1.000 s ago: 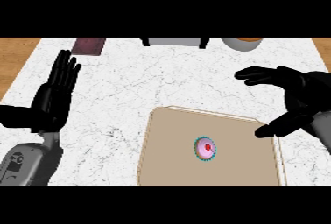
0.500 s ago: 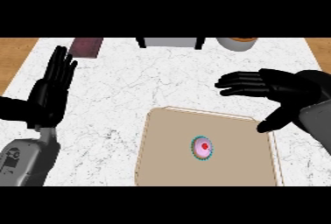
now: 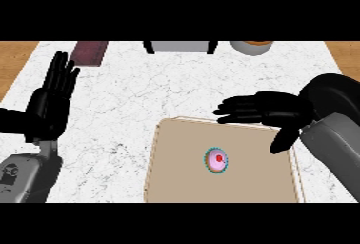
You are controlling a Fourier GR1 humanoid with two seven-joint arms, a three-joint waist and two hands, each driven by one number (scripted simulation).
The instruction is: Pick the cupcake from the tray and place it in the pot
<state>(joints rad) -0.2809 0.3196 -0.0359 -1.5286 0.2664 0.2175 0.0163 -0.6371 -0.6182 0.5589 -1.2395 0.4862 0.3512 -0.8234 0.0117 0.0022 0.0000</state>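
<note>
The right robot hand (image 3: 271, 110) hangs over the far edge of the tray (image 3: 183, 167), fingers spread and pointing left, thumb hanging down, holding nothing. One cupcake (image 3: 217, 160) sits mid-tray, below and slightly left of that hand, apart from it. The left robot hand (image 3: 51, 100) rests open at the left, fingers up. What may be the pot (image 3: 251, 46) shows at the surface's (image 3: 155, 86) far edge.

White marble counter (image 3: 155, 90) with grey veining fills most of the view. Wooden surface (image 3: 14, 62) shows past its left edge and again at the far right corner (image 3: 345, 52). At the far edge: a dark reddish-brown block (image 3: 90, 51), a grey box with black sides (image 3: 181, 46). Lighting even, no strong shadows
</note>
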